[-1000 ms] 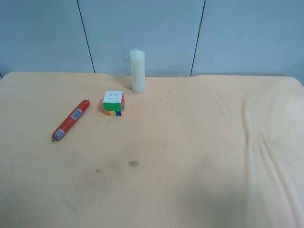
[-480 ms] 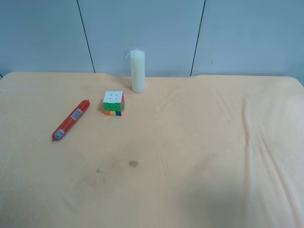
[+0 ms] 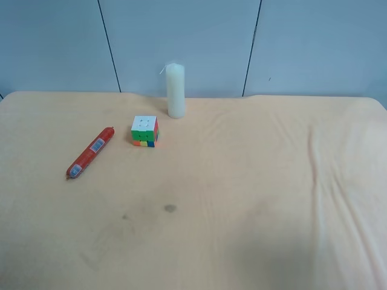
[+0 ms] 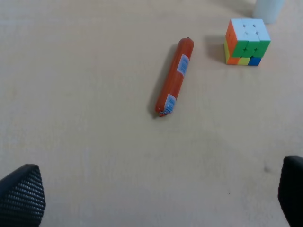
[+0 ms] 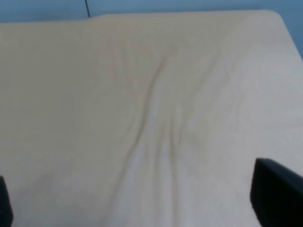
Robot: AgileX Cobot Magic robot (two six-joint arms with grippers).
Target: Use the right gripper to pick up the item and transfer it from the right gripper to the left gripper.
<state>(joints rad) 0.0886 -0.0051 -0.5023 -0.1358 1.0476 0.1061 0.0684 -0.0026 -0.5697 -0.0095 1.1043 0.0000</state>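
- The item [image 3: 91, 153] is seen lying flat on the cloth-covered worktop [image 3: 242, 199], in the exterior high view at about 9 o'clock from the centre, its long axis running from 7 o'clock to 1 o'clock.
- A puzzle cube [image 3: 145, 131] is found near the item's upper end, at about 2 o'clock from the item, apart from it.
- A white candle [image 3: 175, 90] is stood upright beyond the cube, at about 1 o'clock from it, near the worktop's far edge.
- In the left wrist view the left gripper [image 4: 156, 198] is shown with its jaws spread wide, nothing held between them; the item [image 4: 174, 77] and the cube [image 4: 246, 41] are seen lying ahead of it.
- In the right wrist view the right gripper [image 5: 142, 201] is shown with its jaws wide apart and empty, over bare wrinkled cloth.
- No arm is seen in the exterior high view.
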